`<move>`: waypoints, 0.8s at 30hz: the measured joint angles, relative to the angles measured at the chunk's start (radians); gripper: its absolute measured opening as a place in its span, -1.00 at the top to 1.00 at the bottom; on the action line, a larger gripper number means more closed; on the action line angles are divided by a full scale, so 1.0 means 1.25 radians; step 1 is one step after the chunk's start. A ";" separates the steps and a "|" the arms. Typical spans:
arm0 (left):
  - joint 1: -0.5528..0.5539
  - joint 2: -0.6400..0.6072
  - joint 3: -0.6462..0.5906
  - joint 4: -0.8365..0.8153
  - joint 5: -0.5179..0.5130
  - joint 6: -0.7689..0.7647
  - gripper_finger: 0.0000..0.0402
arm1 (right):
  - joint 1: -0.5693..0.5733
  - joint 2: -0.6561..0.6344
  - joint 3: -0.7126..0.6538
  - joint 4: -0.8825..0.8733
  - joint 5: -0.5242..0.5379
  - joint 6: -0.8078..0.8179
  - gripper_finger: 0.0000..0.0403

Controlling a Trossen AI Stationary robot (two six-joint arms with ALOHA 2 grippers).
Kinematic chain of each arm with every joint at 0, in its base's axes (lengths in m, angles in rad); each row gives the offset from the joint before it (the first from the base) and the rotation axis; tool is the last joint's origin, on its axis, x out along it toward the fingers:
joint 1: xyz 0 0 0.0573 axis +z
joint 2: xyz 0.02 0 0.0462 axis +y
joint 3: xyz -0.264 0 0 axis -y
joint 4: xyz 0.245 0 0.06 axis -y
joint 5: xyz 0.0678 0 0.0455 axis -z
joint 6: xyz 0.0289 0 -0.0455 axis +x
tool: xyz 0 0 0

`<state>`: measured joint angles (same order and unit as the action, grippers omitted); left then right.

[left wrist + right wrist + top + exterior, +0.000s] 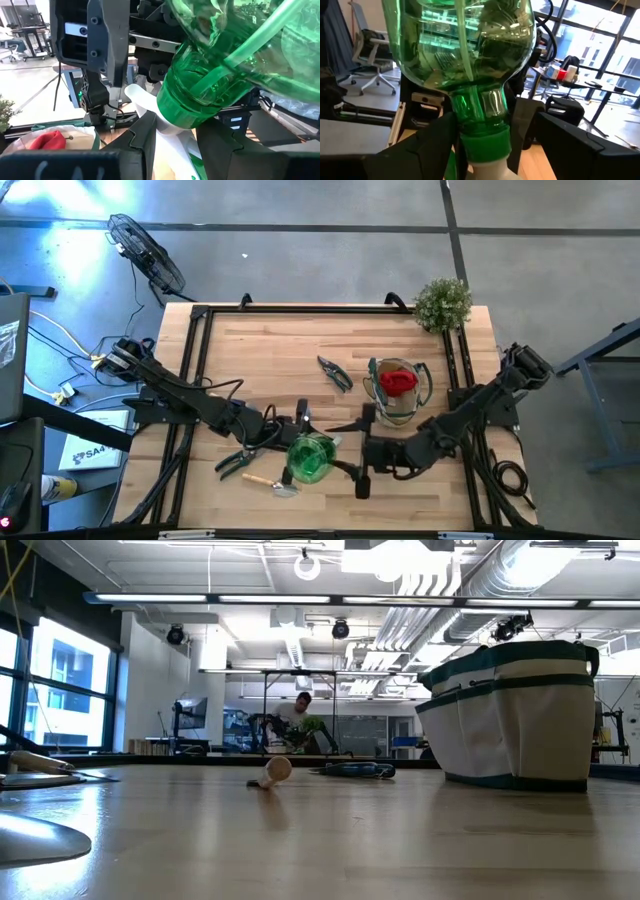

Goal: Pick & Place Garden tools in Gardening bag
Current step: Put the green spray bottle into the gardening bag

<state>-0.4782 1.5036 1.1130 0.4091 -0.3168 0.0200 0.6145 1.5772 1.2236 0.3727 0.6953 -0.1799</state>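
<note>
Left gripper grasping green spray bottle above counter, fingers clenched on neck; right gripper still part open around neck.

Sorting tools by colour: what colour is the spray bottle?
Translucent green spray bottle with a white head, clearest in the right wrist view.

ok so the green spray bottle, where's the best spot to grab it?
Take the spray bottle by its neck, coming from the side with the fingers across it. The neck is narrow and ends in a collar that stops slipping, whereas the body is wide, round and smooth. The left gripper holds it there, and the right gripper is at the same neck.
</note>
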 joint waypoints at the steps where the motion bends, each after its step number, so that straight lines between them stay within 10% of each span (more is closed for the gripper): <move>1: 0.000 0.000 0.000 0.000 0.000 0.000 0.47 | -0.003 0.000 0.000 0.000 -0.004 0.001 -0.34; 8: 0.000 0.000 0.000 0.000 0.000 0.001 0.47 | -0.024 0.000 0.000 -0.004 -0.054 0.003 -0.24; 16: 0.000 -0.001 0.000 -0.015 -0.002 -0.009 0.48 | -0.032 0.000 0.000 -0.023 -0.083 -0.006 0.35; 24: 0.000 -0.001 0.001 -0.019 -0.007 -0.021 0.55 | -0.032 -0.001 0.000 -0.030 -0.074 0.001 0.37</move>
<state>-0.4782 1.5024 1.1137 0.3856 -0.3251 -0.0063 0.5751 1.5761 1.2236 0.3349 0.6030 -0.1785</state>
